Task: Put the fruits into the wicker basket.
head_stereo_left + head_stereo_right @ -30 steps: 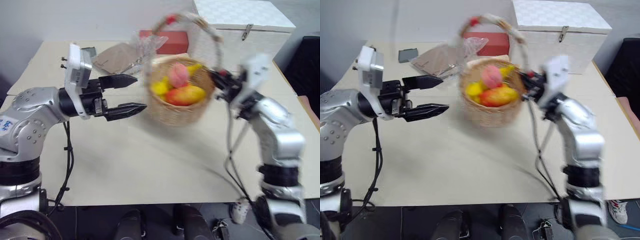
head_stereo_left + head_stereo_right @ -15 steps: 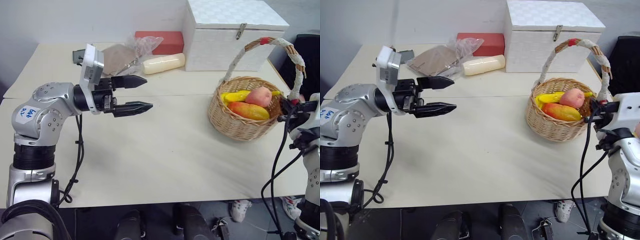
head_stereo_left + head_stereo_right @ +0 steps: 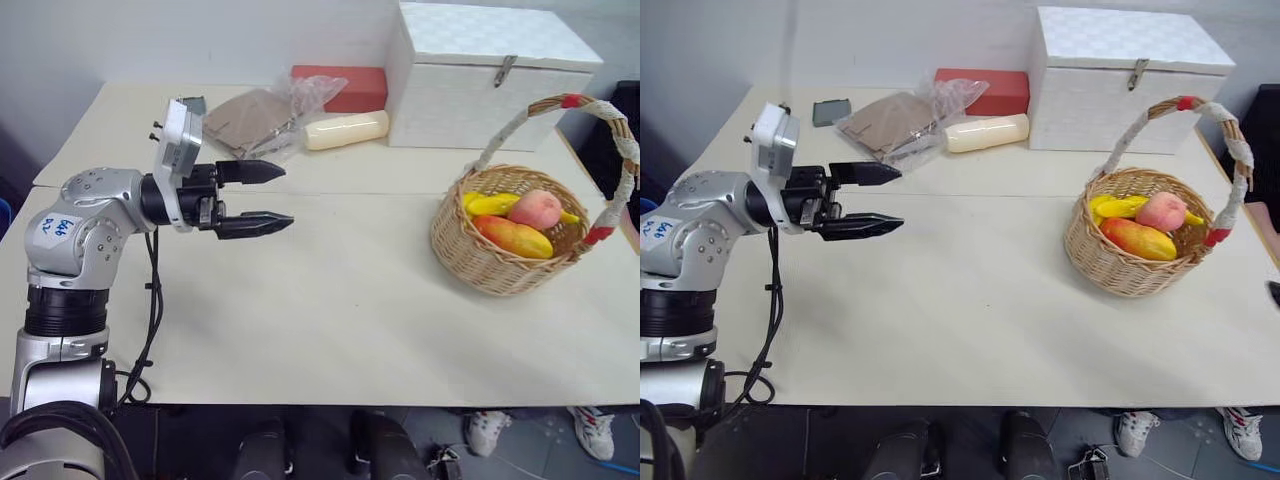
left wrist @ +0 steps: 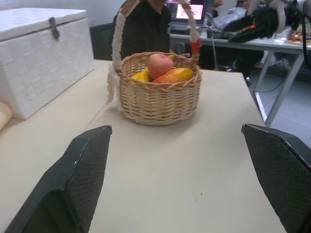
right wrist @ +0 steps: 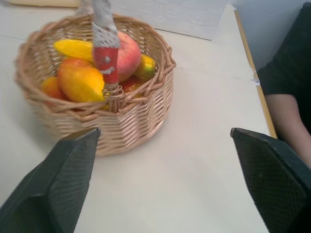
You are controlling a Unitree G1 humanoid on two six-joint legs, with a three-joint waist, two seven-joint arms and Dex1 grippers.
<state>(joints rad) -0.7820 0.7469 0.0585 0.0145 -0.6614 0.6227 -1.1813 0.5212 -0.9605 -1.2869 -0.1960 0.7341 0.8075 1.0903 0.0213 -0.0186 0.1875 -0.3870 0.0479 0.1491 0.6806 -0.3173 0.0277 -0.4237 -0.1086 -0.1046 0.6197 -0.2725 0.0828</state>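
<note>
Fruits, namely the banana (image 3: 1118,207), peach (image 3: 1162,211) and mango (image 3: 1139,239), lay in the wicker basket (image 3: 1118,264) at the table's (image 3: 970,320) right; none lay loose. My left gripper (image 3: 872,200) and right gripper (image 5: 160,179) stood wide open, empty. Task seemed finished.

The cream table (image 3: 330,320) carries the basket (image 3: 500,268) at three o'clock. At twelve stand a white box (image 3: 490,75) and a red box (image 3: 340,87), with a cream roll (image 3: 346,130) before them. At eleven lie a plastic bag (image 3: 262,122) and a dark slab (image 3: 831,111), perhaps a phone.
</note>
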